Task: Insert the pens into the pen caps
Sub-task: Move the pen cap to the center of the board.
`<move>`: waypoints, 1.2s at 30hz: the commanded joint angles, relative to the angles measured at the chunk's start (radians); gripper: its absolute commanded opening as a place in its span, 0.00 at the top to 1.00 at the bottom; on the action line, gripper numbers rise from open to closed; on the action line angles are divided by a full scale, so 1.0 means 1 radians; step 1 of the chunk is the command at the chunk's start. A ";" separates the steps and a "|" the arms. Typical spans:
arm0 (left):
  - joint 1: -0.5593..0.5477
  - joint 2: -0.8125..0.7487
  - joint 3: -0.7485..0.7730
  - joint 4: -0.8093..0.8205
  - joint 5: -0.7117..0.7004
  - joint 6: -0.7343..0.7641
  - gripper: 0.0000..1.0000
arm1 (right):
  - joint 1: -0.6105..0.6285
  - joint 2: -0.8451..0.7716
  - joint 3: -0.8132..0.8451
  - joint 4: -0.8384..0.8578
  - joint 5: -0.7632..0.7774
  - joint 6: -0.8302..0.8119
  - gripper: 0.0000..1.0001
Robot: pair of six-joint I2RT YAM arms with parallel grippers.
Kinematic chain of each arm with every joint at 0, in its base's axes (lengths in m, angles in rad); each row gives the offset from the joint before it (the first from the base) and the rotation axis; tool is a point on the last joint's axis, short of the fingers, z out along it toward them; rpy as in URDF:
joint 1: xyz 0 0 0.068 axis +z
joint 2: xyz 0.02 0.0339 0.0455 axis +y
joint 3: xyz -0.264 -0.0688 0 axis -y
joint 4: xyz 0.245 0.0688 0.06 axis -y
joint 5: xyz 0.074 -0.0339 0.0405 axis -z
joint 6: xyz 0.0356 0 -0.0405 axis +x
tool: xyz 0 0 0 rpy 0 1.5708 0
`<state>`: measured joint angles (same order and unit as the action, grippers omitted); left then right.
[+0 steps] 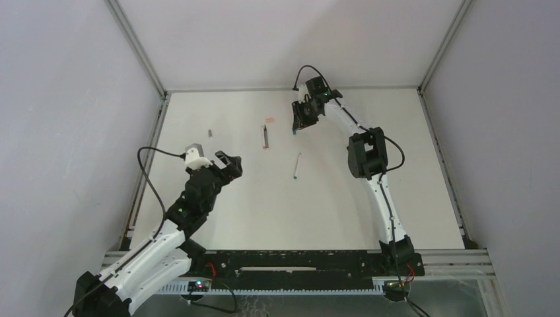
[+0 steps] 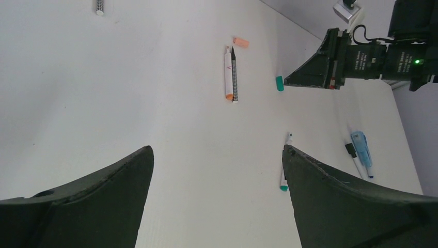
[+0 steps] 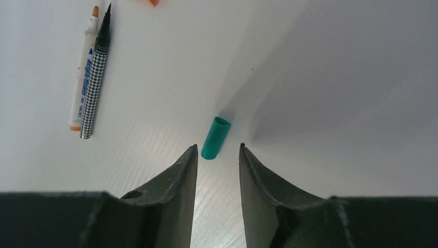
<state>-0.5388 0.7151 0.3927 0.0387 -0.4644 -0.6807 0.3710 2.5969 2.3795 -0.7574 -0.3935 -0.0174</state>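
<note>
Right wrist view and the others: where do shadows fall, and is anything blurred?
Right wrist: a broad grey shadow spreads up-right from the teal cap, which looks sharp. Left wrist: table bright and evenly lit, dark fingers lack detail. Top external: soft even light, pens too small for detail.

White arms (image 1: pixel 155 247) carry black joints (image 1: pixel 366 153) and cables (image 1: pixel 148 177); left gripper (image 1: pixel 229 160) and right gripper (image 1: pixel 300 124) are dark, wedge-fingered.

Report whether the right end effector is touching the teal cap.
Cannot tell. Right wrist view: the teal cap ends between the fingertips of the right end effector; a clear gap on one side, too close to judge on the other.
</note>
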 commanded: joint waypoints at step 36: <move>0.000 0.147 0.092 0.210 0.334 0.102 0.05 | -0.016 -0.459 -0.739 -0.027 0.164 -0.135 0.82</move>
<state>-0.5388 0.8402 0.4351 0.1635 -0.2420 -0.6025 0.3595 2.2562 1.8019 -0.7876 -0.2871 -0.1333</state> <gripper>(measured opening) 0.954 0.157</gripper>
